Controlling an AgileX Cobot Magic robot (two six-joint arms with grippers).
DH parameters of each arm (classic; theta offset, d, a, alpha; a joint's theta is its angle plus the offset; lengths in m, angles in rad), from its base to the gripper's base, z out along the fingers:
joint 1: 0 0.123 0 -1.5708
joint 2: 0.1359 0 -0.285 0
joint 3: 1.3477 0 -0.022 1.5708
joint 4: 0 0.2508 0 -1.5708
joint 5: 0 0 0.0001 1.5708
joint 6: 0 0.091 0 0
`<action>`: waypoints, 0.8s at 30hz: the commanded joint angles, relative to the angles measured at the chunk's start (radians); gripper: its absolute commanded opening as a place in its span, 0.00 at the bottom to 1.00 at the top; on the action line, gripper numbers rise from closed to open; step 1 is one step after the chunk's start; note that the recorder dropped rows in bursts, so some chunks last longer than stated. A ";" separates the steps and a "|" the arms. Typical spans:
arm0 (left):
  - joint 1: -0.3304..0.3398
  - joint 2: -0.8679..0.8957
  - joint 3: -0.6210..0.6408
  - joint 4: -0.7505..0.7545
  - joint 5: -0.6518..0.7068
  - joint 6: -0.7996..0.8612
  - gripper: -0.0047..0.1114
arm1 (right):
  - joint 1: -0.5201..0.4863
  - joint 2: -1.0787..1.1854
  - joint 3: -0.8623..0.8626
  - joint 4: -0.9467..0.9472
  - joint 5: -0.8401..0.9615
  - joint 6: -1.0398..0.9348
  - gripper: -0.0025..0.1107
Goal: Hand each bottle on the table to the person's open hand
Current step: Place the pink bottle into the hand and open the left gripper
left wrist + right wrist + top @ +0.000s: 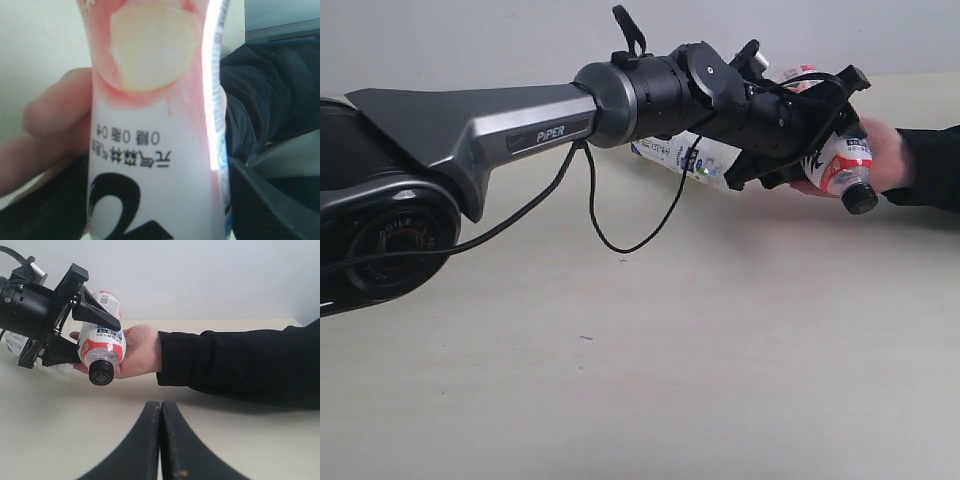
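While the left claw [96,340] holds the pink-red bottle [102,351] between its jaws, just above the person's open hand [140,351] (right claw [161,407] shut, well apart), a careless let-go could roll it onto the bench [250,440].

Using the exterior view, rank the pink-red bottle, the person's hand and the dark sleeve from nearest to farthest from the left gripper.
1. pink-red bottle: between the jaws of the left gripper.
2. person's hand: right, under the bottle.
3. dark sleeve: far right edge.
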 commanded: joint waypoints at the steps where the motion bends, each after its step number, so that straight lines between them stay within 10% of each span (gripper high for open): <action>1: 0.002 0.006 -0.009 -0.010 0.020 0.027 0.52 | -0.006 -0.007 0.005 -0.005 -0.001 -0.003 0.02; 24: 0.002 0.006 -0.009 -0.055 0.069 0.115 0.79 | -0.006 -0.007 0.005 -0.005 -0.001 -0.003 0.02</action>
